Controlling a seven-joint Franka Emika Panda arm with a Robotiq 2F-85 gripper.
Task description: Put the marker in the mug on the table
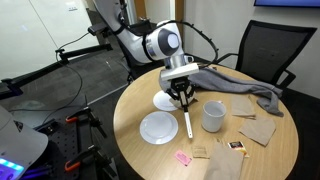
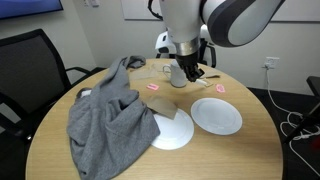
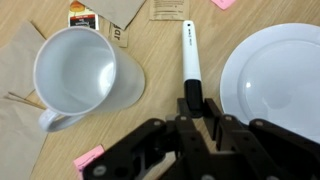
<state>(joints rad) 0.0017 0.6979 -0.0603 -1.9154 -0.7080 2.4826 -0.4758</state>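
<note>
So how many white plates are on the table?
2. One plate lies beside the marker; the other plate sits next to it, by the grey cloth. The cloth might hide more.

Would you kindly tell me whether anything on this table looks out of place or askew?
A grey cloth lies crumpled over part of the table, reaching up to a plate. Napkins and small packets are scattered loosely near the mug. Nothing looks spilled or broken.
</note>
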